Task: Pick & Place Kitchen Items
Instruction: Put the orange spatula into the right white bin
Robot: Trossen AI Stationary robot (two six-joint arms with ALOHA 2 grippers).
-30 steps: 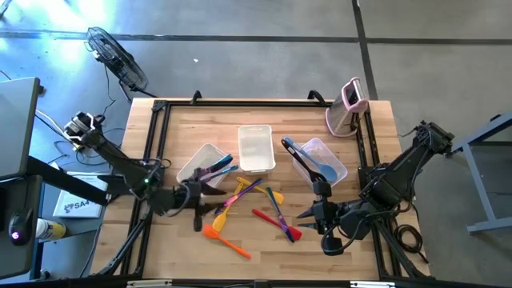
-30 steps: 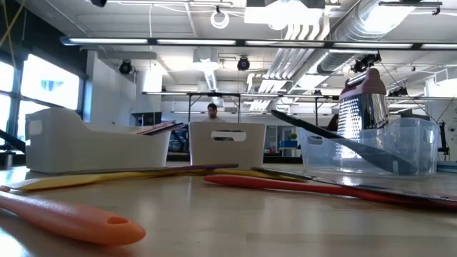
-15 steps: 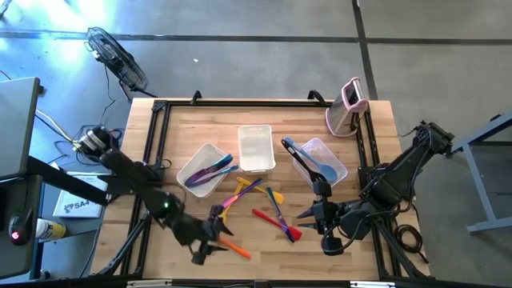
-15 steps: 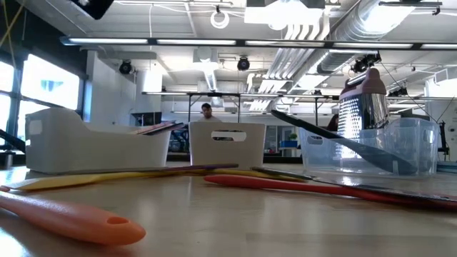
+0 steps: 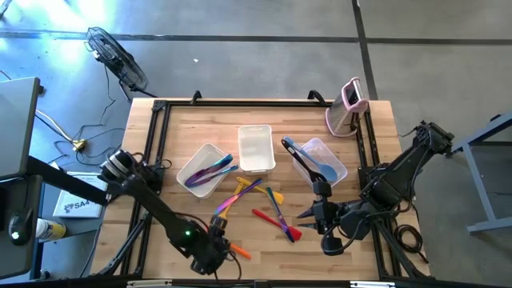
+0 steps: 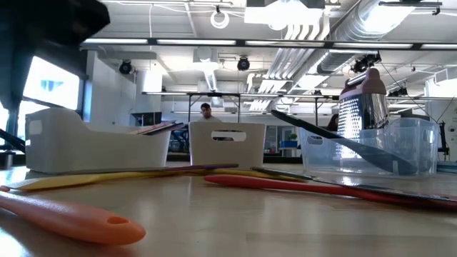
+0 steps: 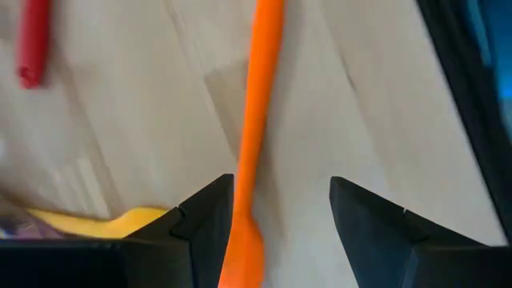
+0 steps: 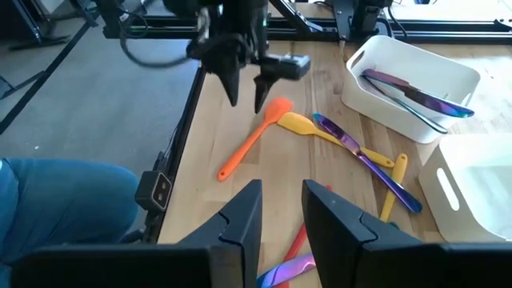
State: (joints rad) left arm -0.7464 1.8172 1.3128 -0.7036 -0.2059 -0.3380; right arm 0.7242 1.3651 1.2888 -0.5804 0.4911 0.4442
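Right now the left gripper (image 5: 222, 242) hangs low over the table's front edge, at about seven o'clock from the table's centre, its two fingers (image 7: 200, 232) standing apart with nothing between them. Directly under it lies the orange spatula (image 7: 254, 136); in the left wrist view the handle runs up between the spread fingers without being pinched. The right wrist view shows the same gripper (image 8: 242, 94) poised just above the spatula's orange head (image 8: 277, 109), with the handle stretching away across the wood.

Beside that head sits a yellow utensil (image 8: 308, 126), and a purple one (image 8: 352, 148) crosses the heap at the table's middle, near a red-handled piece (image 5: 269, 219). At ten o'clock a white tub (image 5: 202, 170) holds purple and light blue utensils (image 5: 210, 169). At twelve o'clock stands an empty-looking white tub (image 5: 256, 149), and at two o'clock a clear tub (image 5: 322, 162) carries a black utensil and a blue spatula (image 5: 326, 171). A pink-and-white grater (image 5: 347, 106) stands upright toward one o'clock at the back.

The right gripper (image 5: 308, 213) waits at five o'clock, its fingers (image 8: 240, 224) only slightly parted, gripping nothing, and pointing toward the heap. The low view shows a person (image 6: 207, 111) far off in the room
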